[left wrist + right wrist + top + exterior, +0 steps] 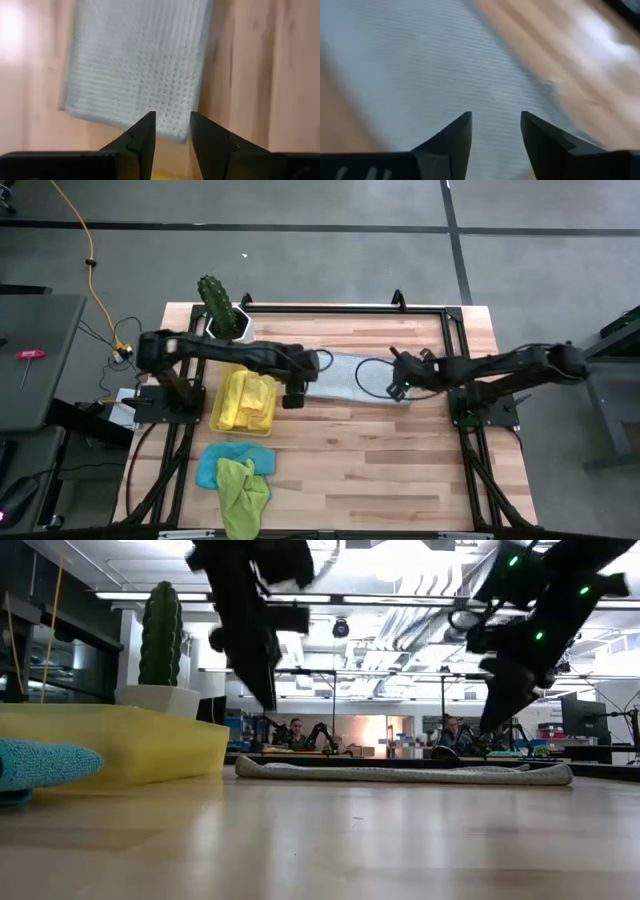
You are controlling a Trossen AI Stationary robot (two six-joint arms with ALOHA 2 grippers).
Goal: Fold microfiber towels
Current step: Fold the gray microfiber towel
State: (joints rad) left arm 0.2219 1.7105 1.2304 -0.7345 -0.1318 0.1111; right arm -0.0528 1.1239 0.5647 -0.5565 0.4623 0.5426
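A grey microfiber towel (pixel 350 378) lies folded into a long flat strip at the far middle of the wooden table, seen edge-on in the low view (pixel 400 773). My left gripper (pixel 295 395) hovers open above its left end, clear of the cloth (pixel 137 65). My right gripper (pixel 400 387) hovers open above its right end, fingers apart over the cloth (pixel 445 65). In the low view both grippers (pixel 270 700) (pixel 490 725) hang above the towel without touching it. Yellow towels (pixel 250 400) lie in the tray. A light blue towel (pixel 212 468) and a lime green one (pixel 245 492) lie crumpled near the front left.
A translucent yellow tray (pixel 218 423) stands left of the grey towel. A cactus in a white pot (pixel 222 310) stands at the far left corner. Bare wood stretches across the table's middle and right front (pixel 400 460).
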